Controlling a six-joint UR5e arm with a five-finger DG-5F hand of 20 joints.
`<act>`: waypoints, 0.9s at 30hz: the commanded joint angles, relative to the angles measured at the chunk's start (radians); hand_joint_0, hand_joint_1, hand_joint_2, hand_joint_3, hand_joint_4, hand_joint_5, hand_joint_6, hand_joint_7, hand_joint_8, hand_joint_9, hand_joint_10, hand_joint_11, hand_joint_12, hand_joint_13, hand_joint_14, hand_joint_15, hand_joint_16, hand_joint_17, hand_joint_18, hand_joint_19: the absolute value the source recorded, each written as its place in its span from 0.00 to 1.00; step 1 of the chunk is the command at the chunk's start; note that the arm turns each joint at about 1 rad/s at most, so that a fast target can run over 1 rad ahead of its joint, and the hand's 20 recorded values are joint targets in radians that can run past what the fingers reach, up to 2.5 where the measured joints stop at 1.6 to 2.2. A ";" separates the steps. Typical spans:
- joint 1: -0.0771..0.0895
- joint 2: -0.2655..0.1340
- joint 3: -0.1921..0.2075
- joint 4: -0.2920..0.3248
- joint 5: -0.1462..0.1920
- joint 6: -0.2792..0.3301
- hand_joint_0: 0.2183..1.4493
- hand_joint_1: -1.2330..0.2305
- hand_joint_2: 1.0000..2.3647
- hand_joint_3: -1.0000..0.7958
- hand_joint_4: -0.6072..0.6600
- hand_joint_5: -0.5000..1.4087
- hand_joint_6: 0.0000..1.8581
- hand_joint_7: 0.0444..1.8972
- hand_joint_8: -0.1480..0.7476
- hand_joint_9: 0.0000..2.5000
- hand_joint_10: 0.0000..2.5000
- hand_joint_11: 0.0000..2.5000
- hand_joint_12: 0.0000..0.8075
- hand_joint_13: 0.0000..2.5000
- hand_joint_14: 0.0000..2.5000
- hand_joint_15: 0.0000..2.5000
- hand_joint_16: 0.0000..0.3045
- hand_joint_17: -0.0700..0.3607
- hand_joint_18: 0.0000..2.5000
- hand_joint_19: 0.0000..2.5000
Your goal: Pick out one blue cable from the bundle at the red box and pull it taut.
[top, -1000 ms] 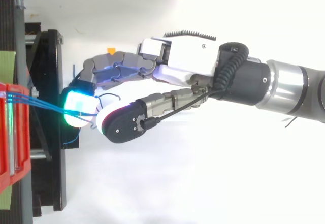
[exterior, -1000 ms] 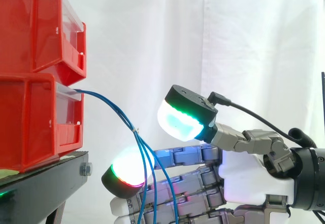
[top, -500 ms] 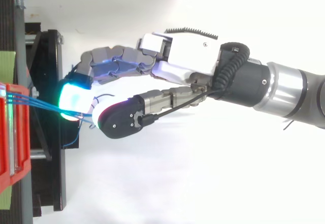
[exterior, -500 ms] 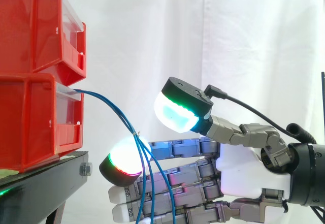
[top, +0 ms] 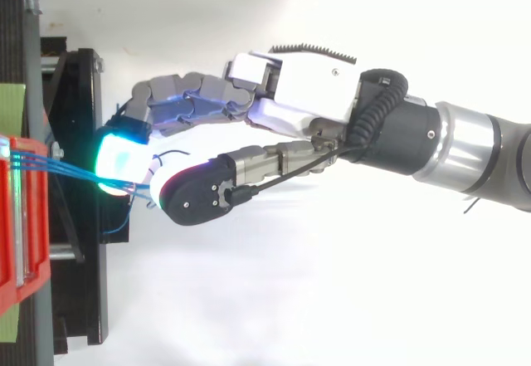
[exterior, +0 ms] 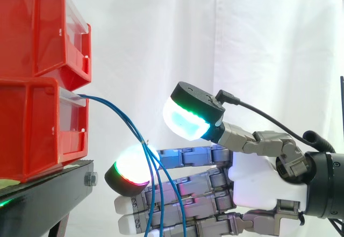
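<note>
Compared with a second ago, the hand (exterior: pixel 258 178) sits a little higher and closer to the red bins, and it has hardly shifted in the last half second. Its fingers reach out nearly straight toward the black stand (exterior: pixel 48 194), and the thumb pad (exterior: pixel 188 121) is raised well clear above them, so the hand is spread and grips nothing. The blue cables (exterior: pixel 115 110) leave the front of the lower red bin (exterior: pixel 37 124), sag down to the right, meet at a small tie and hang slack across the front of the white-and-red fingertip (exterior: pixel 134 167); I cannot tell if they touch it. From above, the cables (top: pixel 58 169) run from the bin toward the gap beside the cyan pad (top: pixel 120 163).
</note>
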 commanded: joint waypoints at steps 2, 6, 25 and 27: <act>0.004 0.000 0.000 0.008 0.000 0.000 0.27 0.46 0.01 0.33 0.60 0.17 0.27 0.56 0.44 0.17 0.00 0.14 0.38 0.15 0.00 0.11 0.13 0.38 0.12 0.15; 0.006 0.000 0.000 0.020 0.007 0.000 0.27 0.46 0.01 0.32 0.60 0.17 0.27 0.56 0.44 0.17 0.01 0.14 0.38 0.15 0.00 0.11 0.13 0.38 0.12 0.15; 0.012 -0.054 0.003 0.120 0.008 0.026 0.27 0.46 0.01 0.33 0.60 0.17 0.27 0.56 0.44 0.17 0.01 0.14 0.38 0.15 0.00 0.11 0.13 0.38 0.13 0.15; 0.012 -0.054 0.003 0.121 0.007 0.026 0.27 0.47 0.01 0.33 0.60 0.17 0.27 0.56 0.44 0.17 0.00 0.14 0.38 0.15 0.00 0.11 0.13 0.38 0.13 0.15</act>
